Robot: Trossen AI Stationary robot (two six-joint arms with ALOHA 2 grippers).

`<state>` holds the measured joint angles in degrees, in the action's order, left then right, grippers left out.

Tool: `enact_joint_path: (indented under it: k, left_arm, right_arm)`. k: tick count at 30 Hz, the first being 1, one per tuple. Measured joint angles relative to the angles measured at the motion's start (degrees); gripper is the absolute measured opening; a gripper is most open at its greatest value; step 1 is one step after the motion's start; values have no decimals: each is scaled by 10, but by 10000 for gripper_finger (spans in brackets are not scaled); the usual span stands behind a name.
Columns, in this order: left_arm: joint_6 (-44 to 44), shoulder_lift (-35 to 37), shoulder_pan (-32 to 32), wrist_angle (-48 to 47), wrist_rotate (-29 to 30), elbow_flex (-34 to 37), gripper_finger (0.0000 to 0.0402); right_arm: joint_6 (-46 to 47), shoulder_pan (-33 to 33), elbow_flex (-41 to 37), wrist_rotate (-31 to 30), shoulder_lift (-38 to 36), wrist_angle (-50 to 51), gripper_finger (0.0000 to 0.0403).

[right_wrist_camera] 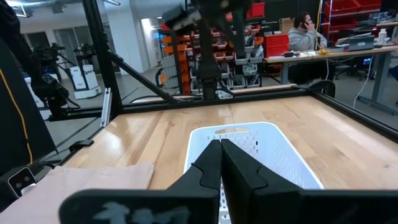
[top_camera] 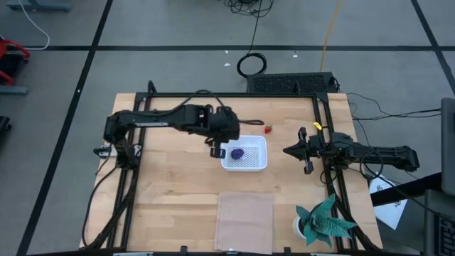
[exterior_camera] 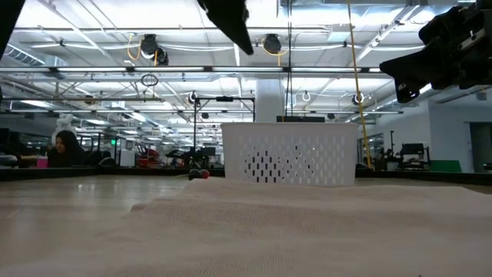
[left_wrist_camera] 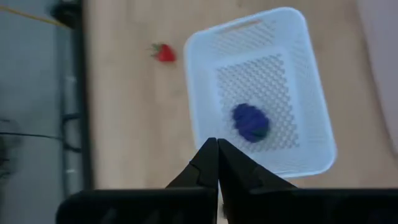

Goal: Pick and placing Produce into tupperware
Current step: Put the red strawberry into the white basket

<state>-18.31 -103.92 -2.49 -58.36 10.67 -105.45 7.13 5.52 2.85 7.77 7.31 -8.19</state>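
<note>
While one fruit is in, more wait.
Purple bunch lies in tupperware; strawberry outside; left gripper pinched together, empty.

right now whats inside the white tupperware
One purple-blue bunch lies on the mesh bottom of the tupperware; nothing else shows inside. The red strawberry sits outside on the table. The shut left gripper hides part of the near rim.

No legible txt, labels, brands or nos. anywhere on table, objs or in bkgd.
</note>
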Motion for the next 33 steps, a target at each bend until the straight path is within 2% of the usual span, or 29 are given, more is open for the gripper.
enact_joint_path:
  k: [3, 16, 22, 29, 33]
  left_arm:
    - [9, 28, 11, -19, 28, 0, 3]
    - [20, 151, -5, -29, 36, -1, 2]
    - [45, 189, -15, -60, 67, -1, 1]
    - [74, 230, -15, -46, 23, 3, 1]
    - [83, 276, -11, -31, 14, 45, 2]
  right_arm:
    - [1, 0, 0, 0, 1, 1, 0]
    - [1, 0, 0, 0, 8, -1, 0]
    - [6, 0, 0, 0, 8, -1, 0]
    - [8, 0, 0, 0, 8, -1, 0]
    - [12, 0, 0, 0, 8, 3, 0]
